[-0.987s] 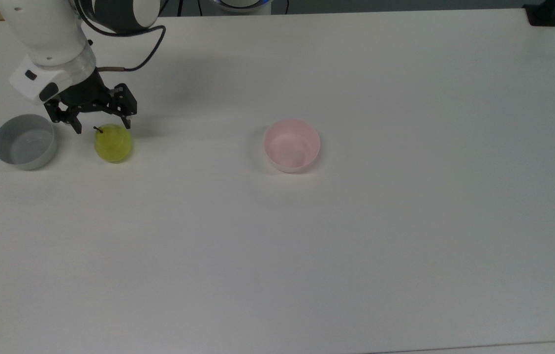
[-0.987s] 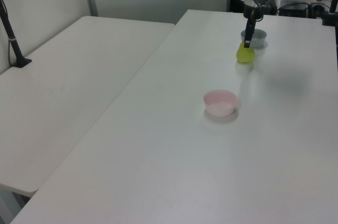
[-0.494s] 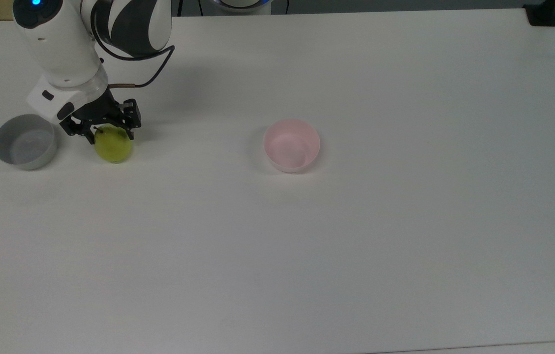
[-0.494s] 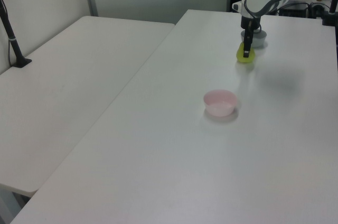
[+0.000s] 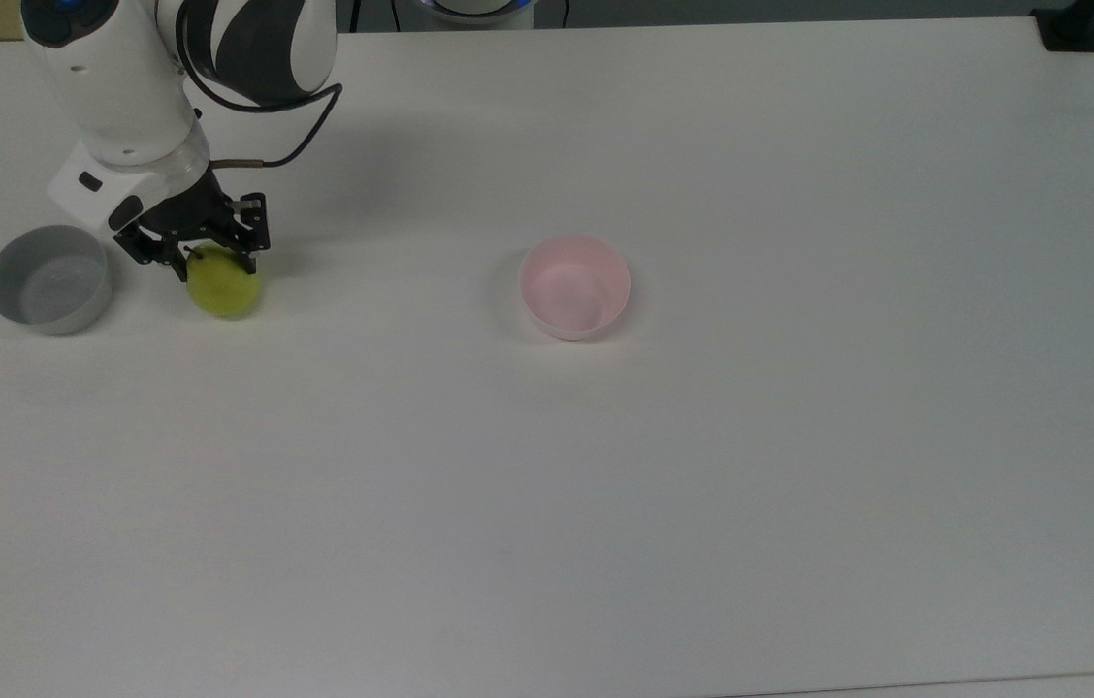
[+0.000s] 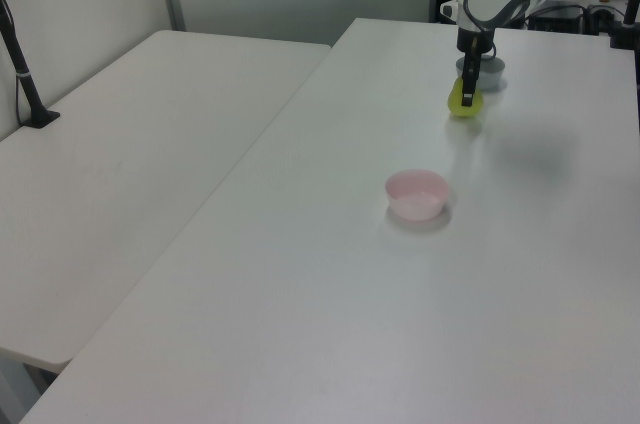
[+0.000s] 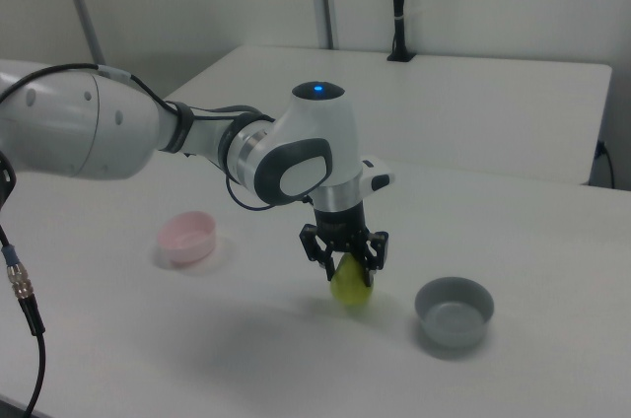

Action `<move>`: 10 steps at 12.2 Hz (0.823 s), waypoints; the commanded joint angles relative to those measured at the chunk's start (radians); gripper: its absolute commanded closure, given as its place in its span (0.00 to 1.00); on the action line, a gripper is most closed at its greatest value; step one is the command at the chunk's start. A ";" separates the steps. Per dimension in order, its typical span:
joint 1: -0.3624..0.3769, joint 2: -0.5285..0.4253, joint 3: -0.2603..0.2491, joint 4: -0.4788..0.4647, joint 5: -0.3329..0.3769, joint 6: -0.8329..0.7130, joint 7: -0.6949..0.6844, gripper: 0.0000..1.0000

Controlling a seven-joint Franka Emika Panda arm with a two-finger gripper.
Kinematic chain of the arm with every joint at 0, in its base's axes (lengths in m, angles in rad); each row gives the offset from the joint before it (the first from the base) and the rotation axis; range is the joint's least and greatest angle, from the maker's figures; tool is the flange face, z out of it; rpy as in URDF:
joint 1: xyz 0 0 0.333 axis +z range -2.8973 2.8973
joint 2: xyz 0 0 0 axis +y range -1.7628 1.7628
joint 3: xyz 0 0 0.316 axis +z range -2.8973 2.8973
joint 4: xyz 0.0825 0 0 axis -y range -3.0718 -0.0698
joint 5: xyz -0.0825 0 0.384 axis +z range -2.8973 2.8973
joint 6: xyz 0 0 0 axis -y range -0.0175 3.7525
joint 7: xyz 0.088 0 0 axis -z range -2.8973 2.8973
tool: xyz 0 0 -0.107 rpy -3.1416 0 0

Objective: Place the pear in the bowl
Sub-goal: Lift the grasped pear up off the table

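Your claw (image 5: 201, 260) sits low over the small rounded yellow-green pear (image 5: 224, 289), black fingers (image 7: 322, 258) down on either side of its upper half, near the dark stem. In the right view the fingers bracket the fruit's top and look pressed against it, so read the claw as clamped on the pear. Whether the pear rests on the white counter (image 5: 702, 465) or is just clear of it, you cannot tell from these views.

In the top view the pear lies toward the top view's left, just beside the grey straight-sided bowl (image 5: 48, 279), apart from it, with the grey bowl further to the top view's left.

The small round pale pink bowl (image 5: 575, 287) stands near the counter's middle, well apart from the pear, to the top view's right. It is upright.

In the left view the pear (image 6: 464, 100) is at the far end, grey bowl (image 6: 483, 71) just behind it, pink bowl (image 6: 418, 194) nearer the camera.

In the right view the pink bowl (image 7: 187, 237) is to the right view's left of the claw (image 7: 345, 259), grey bowl (image 7: 454, 311) to the right view's right.
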 commanded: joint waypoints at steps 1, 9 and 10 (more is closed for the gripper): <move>0.008 -0.078 -0.005 0.013 -0.017 -0.140 0.015 1.00; -0.033 -0.133 0.000 0.297 -0.071 -0.672 0.024 1.00; -0.035 -0.135 0.012 0.340 -0.067 -0.730 0.080 1.00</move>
